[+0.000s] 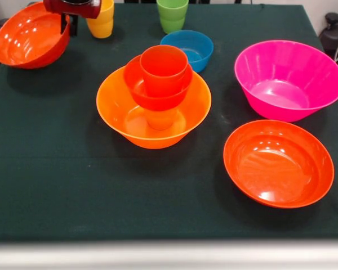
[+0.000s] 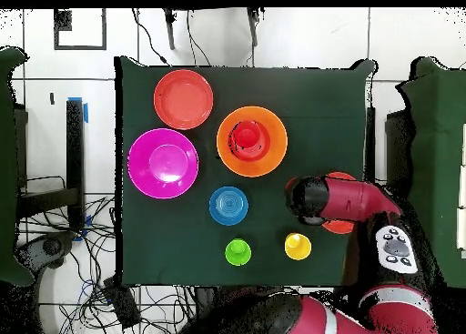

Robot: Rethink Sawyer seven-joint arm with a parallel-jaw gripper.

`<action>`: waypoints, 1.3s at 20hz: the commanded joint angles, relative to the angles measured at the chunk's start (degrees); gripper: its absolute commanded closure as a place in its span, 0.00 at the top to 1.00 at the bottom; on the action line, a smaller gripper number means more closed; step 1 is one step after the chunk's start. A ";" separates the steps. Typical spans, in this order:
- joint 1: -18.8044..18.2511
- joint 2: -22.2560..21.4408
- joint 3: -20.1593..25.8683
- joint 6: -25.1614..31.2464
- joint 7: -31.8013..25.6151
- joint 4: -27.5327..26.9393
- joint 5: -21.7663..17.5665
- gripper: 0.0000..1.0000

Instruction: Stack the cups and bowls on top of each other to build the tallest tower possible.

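Note:
A tower stands mid-table: a large orange bowl [image 1: 118, 112] holds an orange cup [image 1: 161, 119], a small red-orange bowl [image 1: 158, 100] on it, and a red-orange cup [image 1: 164, 68] on top. The tower also shows in the overhead view [image 2: 271, 153]. My gripper [image 1: 69, 27] is at the far left in the front view, shut on the rim of a wide red-orange bowl [image 1: 28, 36], which hangs tilted above the cloth. In the overhead view my arm [image 2: 350, 198] hides most of that bowl [image 2: 341, 227]. A yellow cup [image 1: 101, 22] stands just beside the gripper.
A magenta bowl [image 1: 289, 79] and a second wide red-orange bowl [image 1: 278, 163] sit on the right in the front view. A small blue bowl [image 1: 187, 49] and a green cup [image 1: 172, 14] stand behind the tower. Cables lie on the floor round the table [image 2: 146, 258].

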 commanded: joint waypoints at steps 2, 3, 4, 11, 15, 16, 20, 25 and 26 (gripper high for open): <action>2.38 -0.48 2.95 6.09 2.07 -4.94 0.16 0.00; 2.53 -0.39 2.88 6.27 2.18 -5.19 0.12 0.00; 2.67 -0.30 2.81 6.44 2.29 -5.43 0.07 0.00; 3.55 -0.12 2.48 7.00 2.64 -6.87 -0.15 0.00; 4.44 -0.56 1.93 7.53 2.81 -7.67 -0.35 0.00; 4.69 -0.72 1.77 7.60 2.86 -7.88 -0.43 0.00; 6.31 -1.74 0.59 9.09 3.06 -9.01 -0.60 0.00; 8.52 -2.88 -0.91 11.66 4.14 -9.93 0.13 0.00; 8.77 -3.02 -1.10 12.00 4.22 -10.04 0.28 0.00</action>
